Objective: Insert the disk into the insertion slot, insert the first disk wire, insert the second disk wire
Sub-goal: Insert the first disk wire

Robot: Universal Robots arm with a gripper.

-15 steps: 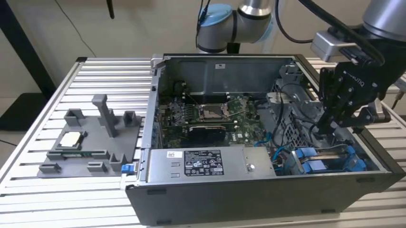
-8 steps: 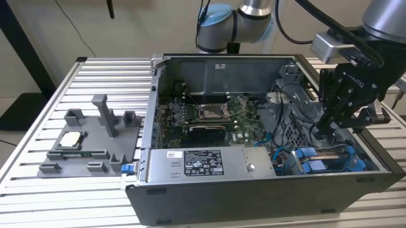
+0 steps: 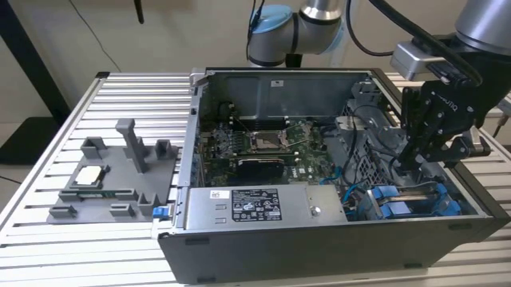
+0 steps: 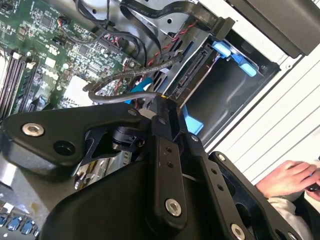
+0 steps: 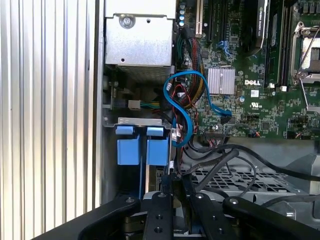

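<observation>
Exterior overhead-oblique, wrists close — both inside case [image 3: 319,254]

My single arm [image 3: 319,18] comes in at the top of the exterior view, its silver and blue joints folded over and its grey forearm running down the exterior view's right. The wrist points straight down. The black gripper [image 3: 410,161] hangs below it, upright. In the second wrist view, its fingertips [image 4: 161,107] are drawn together, pinching a black wire [image 4: 120,95].

Silver-grey arm [image 3: 480,18] with pale-blue joint caps [image 3: 270,21], black cables [image 3: 361,37], a grey box [image 3: 411,60] at eleven o'clock of the black, silver-screwed gripper [image 3: 413,159].
</observation>
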